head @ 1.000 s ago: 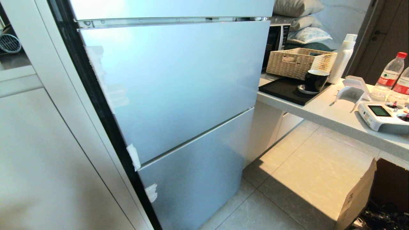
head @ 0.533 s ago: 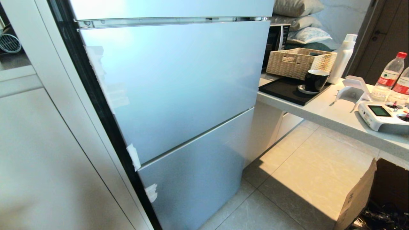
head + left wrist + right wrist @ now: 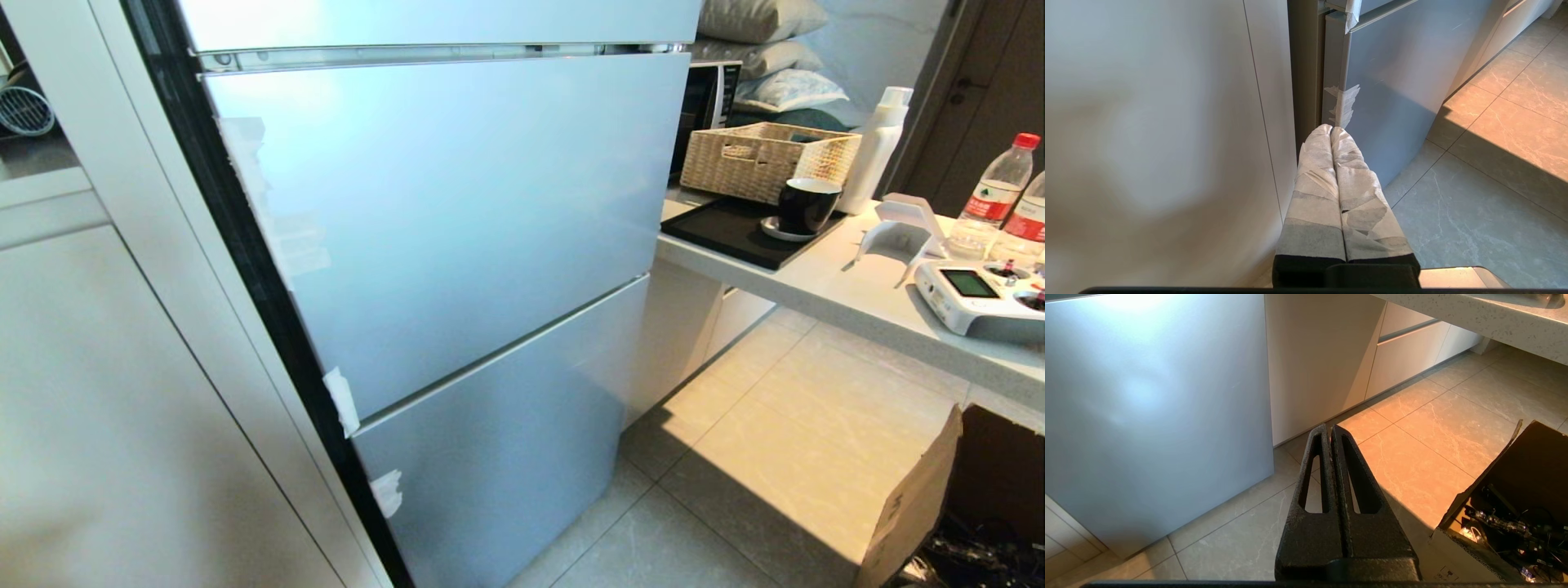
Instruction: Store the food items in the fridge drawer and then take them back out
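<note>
A pale blue fridge (image 3: 457, 220) fills the head view, all its doors closed. The fridge drawer and the food items are out of view. Neither arm shows in the head view. In the left wrist view my left gripper (image 3: 1330, 131), its fingers wrapped in whitish tape, is shut with nothing in it and hangs low, in front of the taped left edge of the fridge's bottom door (image 3: 1392, 94). My right gripper (image 3: 1328, 429), bare black, is shut and empty above the floor tiles, in front of the fridge's lower right corner (image 3: 1155, 416).
A counter (image 3: 857, 294) runs along the right, bearing a wicker basket (image 3: 767, 159), a black cup (image 3: 808, 204) on a black tray, a white bottle, water bottles and a white controller (image 3: 976, 298). An open cardboard box (image 3: 922, 498) stands on the floor at the lower right. White cabinet panels (image 3: 106, 392) flank the fridge's left.
</note>
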Controlling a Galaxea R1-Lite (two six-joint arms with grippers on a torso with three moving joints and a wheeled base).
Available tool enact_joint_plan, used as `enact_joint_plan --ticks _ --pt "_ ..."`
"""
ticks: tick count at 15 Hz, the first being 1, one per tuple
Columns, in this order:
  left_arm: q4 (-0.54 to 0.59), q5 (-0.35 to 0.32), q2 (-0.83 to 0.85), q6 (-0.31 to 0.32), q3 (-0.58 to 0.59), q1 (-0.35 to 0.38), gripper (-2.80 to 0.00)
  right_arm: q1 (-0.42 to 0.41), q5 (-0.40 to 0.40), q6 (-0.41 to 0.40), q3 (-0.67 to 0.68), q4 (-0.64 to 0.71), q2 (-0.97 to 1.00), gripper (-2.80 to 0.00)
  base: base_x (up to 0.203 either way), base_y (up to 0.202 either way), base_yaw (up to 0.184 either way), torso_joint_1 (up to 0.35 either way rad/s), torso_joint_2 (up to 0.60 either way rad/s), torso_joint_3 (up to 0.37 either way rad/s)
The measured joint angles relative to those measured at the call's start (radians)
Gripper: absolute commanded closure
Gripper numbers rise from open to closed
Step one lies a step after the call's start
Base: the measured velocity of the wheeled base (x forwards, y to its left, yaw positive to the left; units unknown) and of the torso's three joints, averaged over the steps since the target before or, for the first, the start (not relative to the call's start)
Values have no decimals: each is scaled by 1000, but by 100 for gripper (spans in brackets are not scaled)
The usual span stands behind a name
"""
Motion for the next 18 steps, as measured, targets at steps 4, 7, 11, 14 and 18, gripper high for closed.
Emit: enact_joint_plan --ticks 4,7,11,14,18 --pt "0 0 0 0 0 0 0 0 0 0 0 0 0 0 0 0 0 0 0 0" --pt "0 0 0 0 0 0 0 0 0 0 0 0 0 0 0 0 0 0 0 0" --pt "0 0 0 0 0 0 0 0 0 0 0 0 0 0 0 0 0 0 0 0" --pt "0 0 0 0 0 0 0 0 1 -4 0 0 0 0 0 0 0 0 0 0" --pt "0 0 0 0 0 0 0 0 0 -2 1 0 0 0 0 0 0 0 0 0"
